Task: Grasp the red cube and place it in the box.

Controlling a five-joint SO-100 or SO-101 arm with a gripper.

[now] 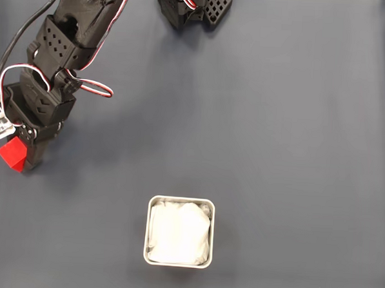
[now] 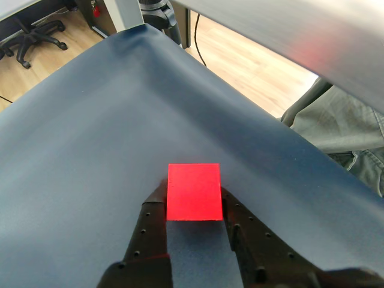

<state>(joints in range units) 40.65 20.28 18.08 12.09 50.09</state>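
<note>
At the left edge of the fixed view, the gripper [image 1: 20,161] is clamped on the cube [image 1: 12,153], low over the dark surface [image 1: 277,135]. In the wrist view the cube [image 2: 193,192] sits between both fingers [image 2: 150,231] at lower centre, touching each. The box [image 1: 179,231] stands at bottom centre of the fixed view, well apart from the cube.

Table [image 1: 276,155] covered in dark slate sheet, matt and smooth, faintly creased near the edges in the fixed view. Cube [image 2: 193,192] bright red, plain matt faces, looks like plastic; claw [image 2: 195,219] matt black plastic, slightly grainy, fingers [image 2: 150,231] dotted with small holes. Box [image 1: 150,245] has a thin pale rim with a dull metallic sheen and a crumpled white paper-like lining; wood-look floor [image 2: 252,60] beyond the table, satin finish.
</note>
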